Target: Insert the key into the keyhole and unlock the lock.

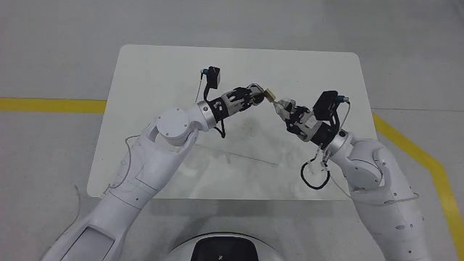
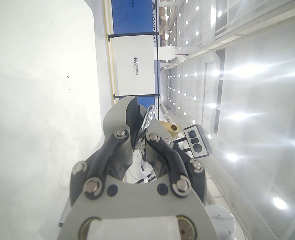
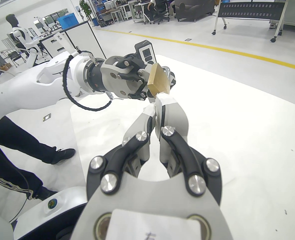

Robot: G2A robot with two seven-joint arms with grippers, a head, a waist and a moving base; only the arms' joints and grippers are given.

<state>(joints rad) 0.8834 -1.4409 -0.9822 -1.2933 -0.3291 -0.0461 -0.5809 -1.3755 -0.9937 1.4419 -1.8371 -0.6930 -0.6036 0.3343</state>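
A brass padlock (image 3: 158, 81) hangs in the air above the middle of the white table (image 1: 181, 87). My left gripper (image 1: 256, 95) is shut on its silver shackle (image 2: 147, 118), and the brass body (image 1: 268, 93) points toward the other arm. My right gripper (image 3: 160, 100) is shut, with its taped fingertips pressed right against the lower end of the padlock body. Only a thin metal edge of the key (image 3: 158, 119) shows between those pads; its blade and the keyhole are hidden. In the top view the right gripper (image 1: 281, 107) meets the padlock tip to tip.
Both arms meet over the table's far half. The tabletop (image 3: 237, 138) around and below them is bare. A yellow floor line (image 1: 43, 105) runs past the table on both sides.
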